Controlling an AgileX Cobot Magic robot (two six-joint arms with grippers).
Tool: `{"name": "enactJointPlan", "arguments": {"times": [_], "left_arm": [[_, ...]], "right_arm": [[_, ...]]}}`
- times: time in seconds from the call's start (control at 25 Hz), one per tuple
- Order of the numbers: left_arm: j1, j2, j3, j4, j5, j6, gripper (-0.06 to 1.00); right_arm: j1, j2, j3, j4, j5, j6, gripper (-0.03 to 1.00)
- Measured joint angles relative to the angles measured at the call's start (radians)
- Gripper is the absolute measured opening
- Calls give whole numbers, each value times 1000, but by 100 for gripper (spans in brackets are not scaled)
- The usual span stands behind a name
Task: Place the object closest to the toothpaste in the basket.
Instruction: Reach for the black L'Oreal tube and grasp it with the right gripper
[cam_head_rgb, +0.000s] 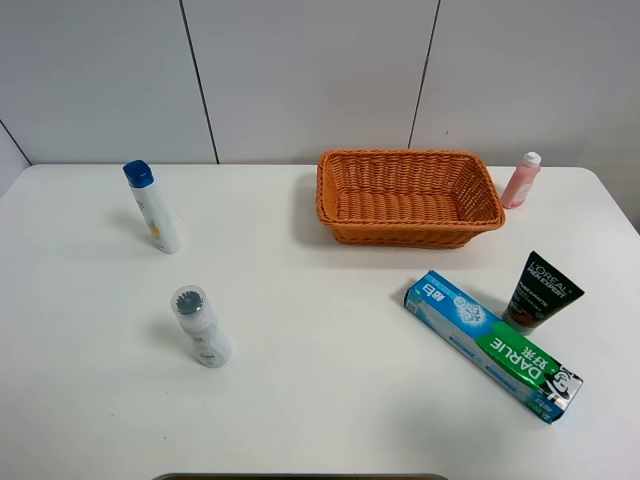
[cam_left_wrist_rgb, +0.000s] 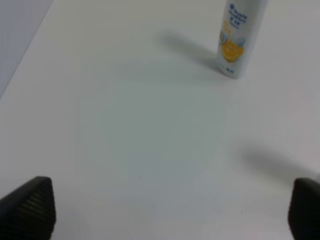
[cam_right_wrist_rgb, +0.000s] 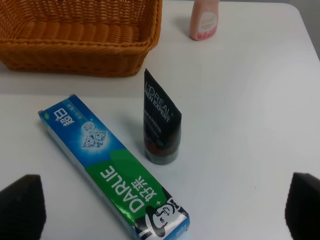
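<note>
A blue and green Darlie toothpaste box (cam_head_rgb: 492, 343) (cam_right_wrist_rgb: 112, 170) lies flat at the front right of the table. A black L'Oreal tube (cam_head_rgb: 540, 291) (cam_right_wrist_rgb: 161, 129) stands on its cap right beside it, apart from the box. The orange wicker basket (cam_head_rgb: 407, 228) (cam_right_wrist_rgb: 75, 60) sits at the back centre with nothing in it. My right gripper (cam_right_wrist_rgb: 165, 212) is open in front of the toothpaste and tube, holding nothing. My left gripper (cam_left_wrist_rgb: 170, 210) is open over bare table, holding nothing. Neither gripper shows in the exterior high view.
A pink bottle (cam_head_rgb: 521, 180) (cam_right_wrist_rgb: 205, 19) stands right of the basket. A white bottle with a blue cap (cam_head_rgb: 152, 207) (cam_left_wrist_rgb: 239, 37) stands at the back left. A white bottle with a grey ribbed cap (cam_head_rgb: 200, 326) stands at the front left.
</note>
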Motion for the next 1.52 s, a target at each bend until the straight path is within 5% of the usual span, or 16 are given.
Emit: {"name": "enactJointPlan", "arguments": {"times": [1.52], "left_arm": [[0, 0, 0, 0, 0, 0, 94]], "right_arm": [[0, 0, 0, 0, 0, 1, 99]]}}
